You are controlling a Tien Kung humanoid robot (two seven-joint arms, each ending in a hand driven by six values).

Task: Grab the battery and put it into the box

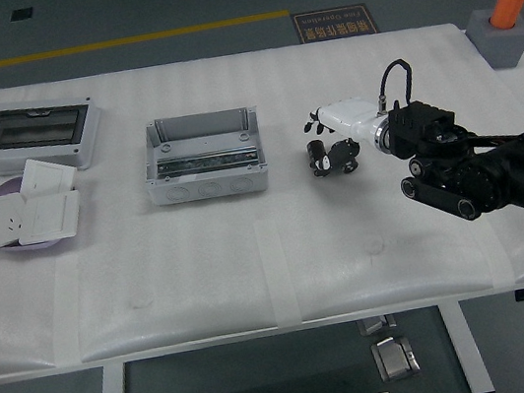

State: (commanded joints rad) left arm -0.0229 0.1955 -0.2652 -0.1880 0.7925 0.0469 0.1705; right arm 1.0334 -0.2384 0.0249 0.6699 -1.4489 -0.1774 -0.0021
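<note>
far off to the hand's left, near the table edge, lie a grey distribution box with a dark window lid and a cluster of white wall switch plates on a purple disc. nearer, but still well to the hand's left, sits the open grey plastic junction box, its mouth facing up and a metal rail visible across its floor. then comes the robot's right hand, white-bodied with black fingertips, reaching in from the right on a black arm and pointing left toward the box. far behind the hand, to its right, a grey block with an orange cylinder stands at the table's corner. the left arm does not show.

the fingers curl down and inward to the white padded table, and a small black cylinder, likely the battery, can be made out at the fingertips, but i cannot tell whether they enclose it. its long axis runs roughly up and down in the picture, though whether it stands upright cannot be read.

judging from this, the main risk is lifting with an empty or partial grip, since the curled fingertips block any check on contact. a small cylinder could also roll away on the soft padding, or clip the box's near wall on the carry.
</note>
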